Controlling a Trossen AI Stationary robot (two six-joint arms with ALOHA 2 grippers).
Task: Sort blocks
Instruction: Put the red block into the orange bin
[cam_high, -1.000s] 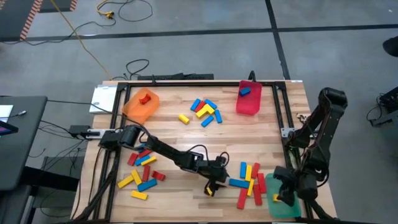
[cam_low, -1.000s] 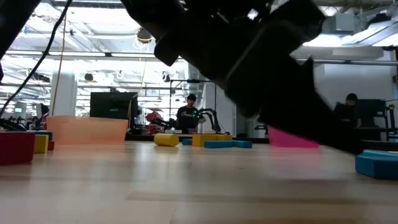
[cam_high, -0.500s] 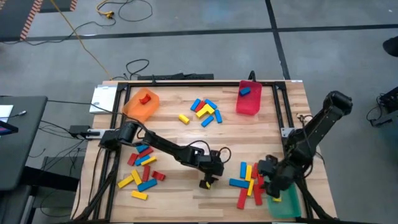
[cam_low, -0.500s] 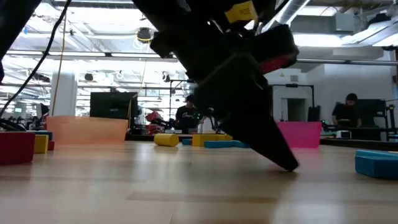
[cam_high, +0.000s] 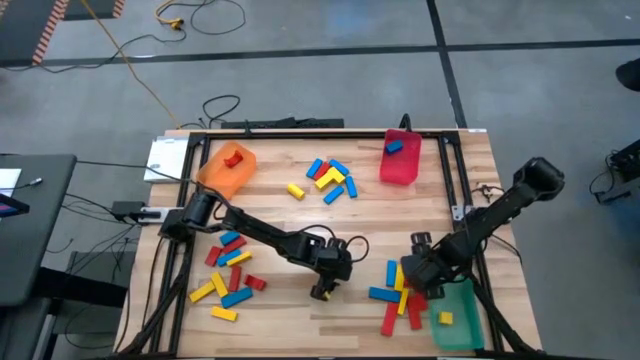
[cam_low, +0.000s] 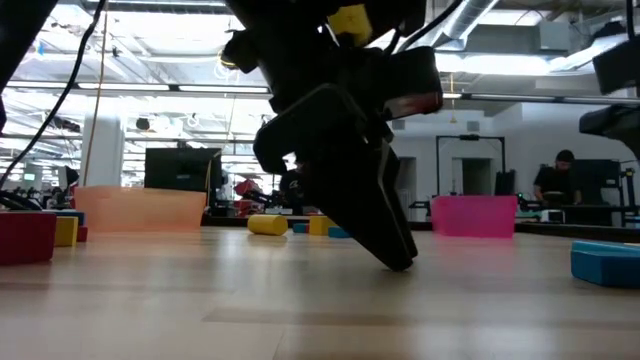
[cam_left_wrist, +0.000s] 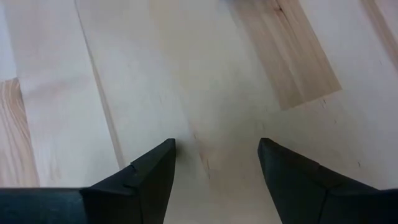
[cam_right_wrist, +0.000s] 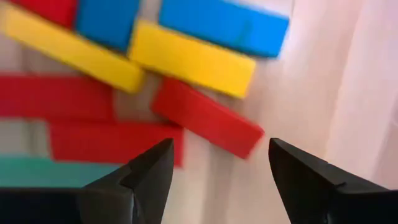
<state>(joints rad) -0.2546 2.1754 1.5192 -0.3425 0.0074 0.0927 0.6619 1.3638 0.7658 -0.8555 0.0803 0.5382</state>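
Beneath the right end effector (cam_high: 410, 275), fingers apart, lie red, yellow, blue blocks (cam_right_wrist: 193, 59).

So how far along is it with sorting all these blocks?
Barely started. One red block lies in the orange translucent bin, one blue in the pink bin, one yellow in the green bin. Both pincers are empty: left pincer over bare wood, right pincer above a mixed pile. Most blocks remain scattered.

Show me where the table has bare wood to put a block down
Bare wood: between the pink bin and the right block pile; also between the orange bin and the centre cluster. Crowded: the left pile.
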